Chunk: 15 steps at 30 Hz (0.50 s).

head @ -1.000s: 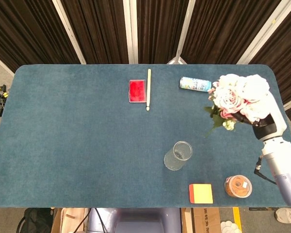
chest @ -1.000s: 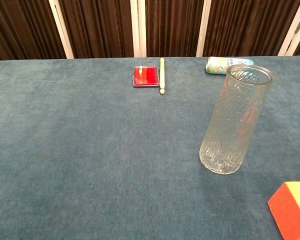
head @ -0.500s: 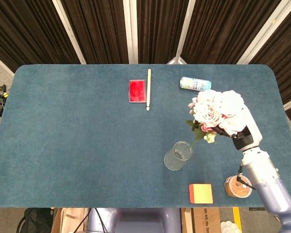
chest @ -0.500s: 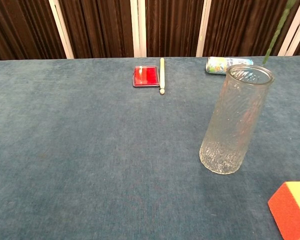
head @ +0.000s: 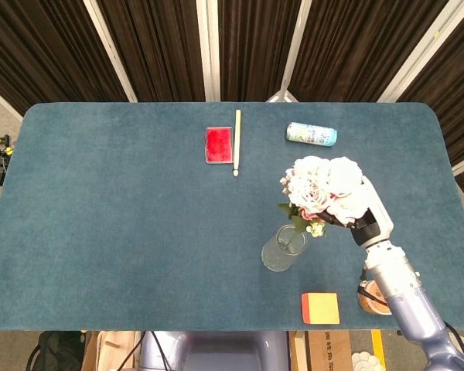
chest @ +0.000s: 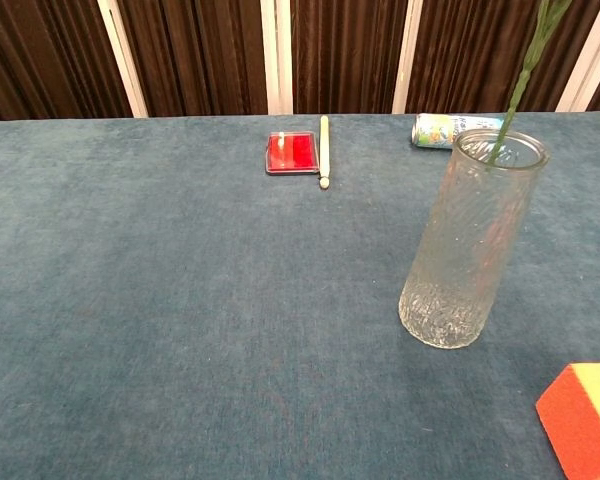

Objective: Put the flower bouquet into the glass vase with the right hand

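The table (head: pixel 124 224) left of the vase (head: pixel 283 248) is wide and bare. Near the vase, a sponge (head: pixel 320 308) and a tape roll (head: pixel 373 298) lie on the right front side.

I see the flower bouquet (head: pixel 319 188), white and pale pink blooms with green leaves, held in my right hand (head: pixel 363 220), tilted to the left of it. The green stem tip enters the mouth of the glass vase (chest: pixel 467 240), which stands upright just left of the hand.

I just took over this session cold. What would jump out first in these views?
The pale flower bouquet, held by the right hand right of table centre, hangs over the glass vase. In the chest view its green stem has just entered the vase mouth. Behind them lies a can on its side.
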Available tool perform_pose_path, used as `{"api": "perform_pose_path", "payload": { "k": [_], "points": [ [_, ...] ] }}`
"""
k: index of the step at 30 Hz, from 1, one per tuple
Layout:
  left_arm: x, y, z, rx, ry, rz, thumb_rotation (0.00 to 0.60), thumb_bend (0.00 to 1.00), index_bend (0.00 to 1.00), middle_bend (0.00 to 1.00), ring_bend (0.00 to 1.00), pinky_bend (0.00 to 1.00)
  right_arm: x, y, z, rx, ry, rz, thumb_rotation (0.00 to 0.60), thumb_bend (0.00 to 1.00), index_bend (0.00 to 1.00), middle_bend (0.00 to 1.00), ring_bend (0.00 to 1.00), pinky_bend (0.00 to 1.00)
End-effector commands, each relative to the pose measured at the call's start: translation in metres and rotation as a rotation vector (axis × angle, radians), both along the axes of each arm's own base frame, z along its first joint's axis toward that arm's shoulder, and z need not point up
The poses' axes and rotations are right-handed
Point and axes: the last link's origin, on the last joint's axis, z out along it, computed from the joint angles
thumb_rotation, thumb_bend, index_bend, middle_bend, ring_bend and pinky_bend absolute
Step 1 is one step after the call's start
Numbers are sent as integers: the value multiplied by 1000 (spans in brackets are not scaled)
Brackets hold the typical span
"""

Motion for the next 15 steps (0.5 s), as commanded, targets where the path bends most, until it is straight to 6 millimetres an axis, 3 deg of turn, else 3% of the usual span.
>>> {"api": "perform_pose_path", "payload": {
  "k": [1, 15],
  "points": [
    [0, 0, 0, 1, 0, 1, 600, 344, 139, 0, 0, 61, -2, -1, -7, 5, 13, 2, 600, 471, 649, 491, 514, 188],
    [-1, -3, 1, 5, 2, 5, 600, 345, 139, 0, 0, 61, -14, 4, -43, 73, 39, 31, 600, 470, 649, 491, 513, 188]
  ]
}}
